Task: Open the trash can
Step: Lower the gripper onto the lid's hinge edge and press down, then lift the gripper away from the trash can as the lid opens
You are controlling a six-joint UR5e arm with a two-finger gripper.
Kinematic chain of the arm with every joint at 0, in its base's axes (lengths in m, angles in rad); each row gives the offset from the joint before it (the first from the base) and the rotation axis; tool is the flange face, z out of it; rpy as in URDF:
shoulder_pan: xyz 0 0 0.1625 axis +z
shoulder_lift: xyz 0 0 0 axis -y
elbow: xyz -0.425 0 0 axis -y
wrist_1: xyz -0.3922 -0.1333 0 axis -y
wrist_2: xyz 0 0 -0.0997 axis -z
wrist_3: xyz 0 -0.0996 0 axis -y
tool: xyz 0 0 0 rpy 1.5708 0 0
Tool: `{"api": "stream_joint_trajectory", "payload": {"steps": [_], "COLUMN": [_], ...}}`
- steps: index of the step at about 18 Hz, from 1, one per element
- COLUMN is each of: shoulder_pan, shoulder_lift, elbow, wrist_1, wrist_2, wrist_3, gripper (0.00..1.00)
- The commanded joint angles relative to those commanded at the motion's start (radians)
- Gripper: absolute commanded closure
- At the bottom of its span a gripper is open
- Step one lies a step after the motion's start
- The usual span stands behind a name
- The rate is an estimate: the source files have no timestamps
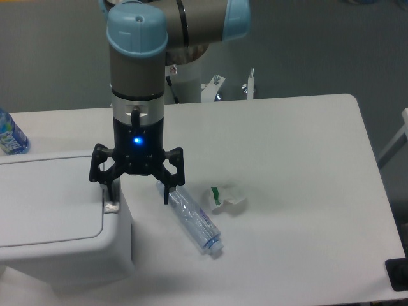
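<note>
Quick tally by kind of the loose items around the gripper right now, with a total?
Trash can: 1
Plastic bottles: 2, one lying on the table, one at the left edge
Crumpled white wrapper: 1
Total: 4

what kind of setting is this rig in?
Probably a robotics lab test bench, not a home. A bare white table holds staged props: a white trash can, an empty plastic bottle and a crumpled scrap. The arm's gripper hangs over them, jaws spread.
</note>
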Motion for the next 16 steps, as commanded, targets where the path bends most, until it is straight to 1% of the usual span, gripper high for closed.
{"api": "stream_joint_trajectory", "payload": {"steps": [6,9,14,16], "shoulder_pan": [0.002,0.02,0.109,0.156], "shoulder_lift": [-0.008,-0.005,0.034,0.038], "elbow": [0.006,0.058,0.074,0.089], "wrist_1": [0.0,-0.003,-0.002,-0.003], "wrist_2": [0.0,-0.021,-0.022,-0.011], "wrist_3": [0.003,-0.002,-0.008,-0.012], "gripper": [0.0,0.0,0.0,0.0]}}
